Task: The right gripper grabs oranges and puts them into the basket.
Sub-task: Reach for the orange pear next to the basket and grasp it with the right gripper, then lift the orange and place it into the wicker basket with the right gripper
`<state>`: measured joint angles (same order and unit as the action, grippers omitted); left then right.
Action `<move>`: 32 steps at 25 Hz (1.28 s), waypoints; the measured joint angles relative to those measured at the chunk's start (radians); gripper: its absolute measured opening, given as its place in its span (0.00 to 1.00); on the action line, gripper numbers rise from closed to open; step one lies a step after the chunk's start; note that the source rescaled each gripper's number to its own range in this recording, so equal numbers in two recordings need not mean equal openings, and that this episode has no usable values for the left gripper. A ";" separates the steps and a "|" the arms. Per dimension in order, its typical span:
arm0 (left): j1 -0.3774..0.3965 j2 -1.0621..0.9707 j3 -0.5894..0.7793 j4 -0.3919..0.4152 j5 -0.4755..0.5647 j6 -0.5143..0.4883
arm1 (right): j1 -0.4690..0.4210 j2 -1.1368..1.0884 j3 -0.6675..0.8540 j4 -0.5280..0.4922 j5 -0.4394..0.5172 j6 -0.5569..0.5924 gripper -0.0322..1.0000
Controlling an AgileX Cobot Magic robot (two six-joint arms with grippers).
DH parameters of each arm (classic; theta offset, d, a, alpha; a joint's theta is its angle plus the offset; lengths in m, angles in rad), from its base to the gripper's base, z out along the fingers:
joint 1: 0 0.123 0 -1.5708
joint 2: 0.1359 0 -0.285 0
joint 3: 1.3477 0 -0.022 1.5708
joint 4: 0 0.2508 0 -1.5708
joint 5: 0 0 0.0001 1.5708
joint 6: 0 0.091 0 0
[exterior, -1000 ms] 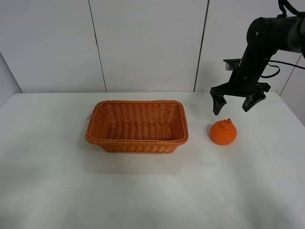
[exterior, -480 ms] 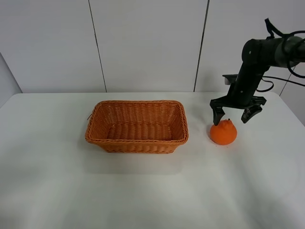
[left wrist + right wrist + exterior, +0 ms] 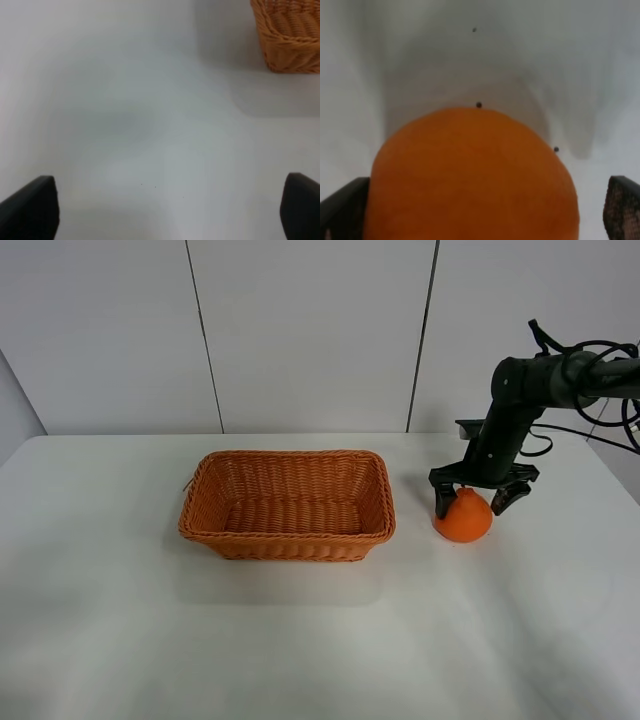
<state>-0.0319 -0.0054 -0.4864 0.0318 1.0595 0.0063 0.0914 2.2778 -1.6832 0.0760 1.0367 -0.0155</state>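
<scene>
Orange [image 3: 463,523] on the white table [image 3: 300,650], seen from my high camera. The fruit sits upright, knobby top up, just beside the right-hand short end of the wicker basket [image 3: 290,540], with a strip of bare table between the two. It lies outside the basket.

The right gripper [image 3: 470,507] hangs directly over the fruit. Its black arm [image 3: 520,400] reaches in from the right edge, cables looping behind it. The jaws are spread, with the fingers [image 3: 443,506] down either flank of the fruit, so the orange lies between them and nothing is clamped.

My right wrist camera bears that out. The orange fills much of that picture, blurred by nearness, with a dark fingertip on either side of it. A sliver of table shows between the fruit and one fingertip. On the other side fruit and fingertip meet in the picture, and I cannot say whether they actually touch. A few small dark specks [image 3: 555,149] dot the table beyond the fruit.

The left gripper [image 3: 165,210] appears only in its own wrist camera. Its two dark fingertips are set wide apart, jaws parted and gripping nothing, above plain table. One corner of the basket shows well ahead of them and off to one side.
</scene>
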 joint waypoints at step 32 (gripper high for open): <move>0.000 0.000 0.000 0.000 0.000 0.000 | 0.221 -0.180 -0.392 -0.024 0.184 -0.017 0.04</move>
<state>-0.0319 -0.0054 -0.4864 0.0318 1.0595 0.0063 0.3122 2.0973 -2.0755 0.0519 1.2208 -0.0321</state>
